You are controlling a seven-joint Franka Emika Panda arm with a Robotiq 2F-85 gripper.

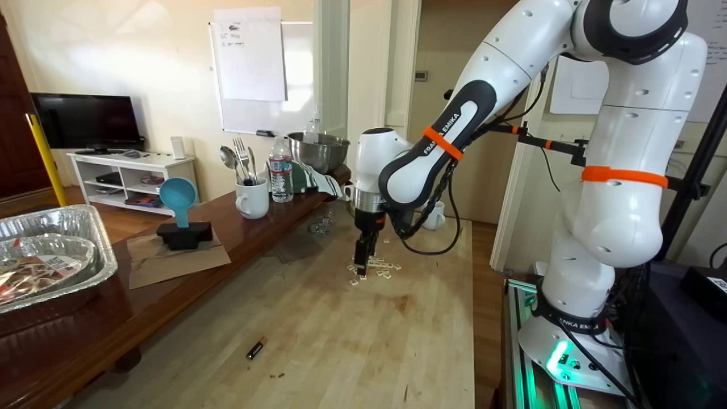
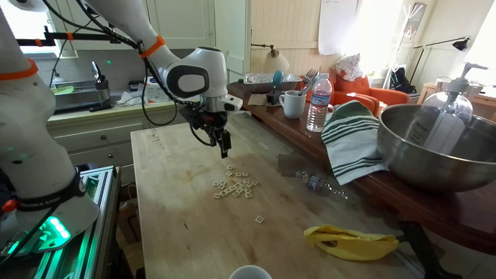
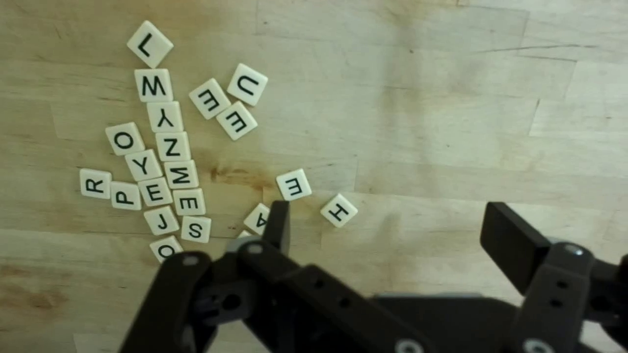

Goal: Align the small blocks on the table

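The wooden surface (image 2: 182, 151) fills mid-frame in an exterior view, a white Franka arm (image 2: 126, 17) leaning in from the upper left, a steel bowl (image 2: 430, 166) standing at the right edge. The gripper (image 3: 387, 225) hangs released, jaws wide apart. A battery (image 1: 257, 347) lies lower left of centre in an exterior view. Smallest, I see letter tiles (image 3: 176, 175) on the surface, mostly in the wrist view's left half, several touching in a slanted row.

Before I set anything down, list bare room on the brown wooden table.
The table is bare between the black and copper cylindrical battery and the small square beige letter tiles, and from those tiles to the robot-side edge. Crowded: among the tiles, the open black gripper close by.
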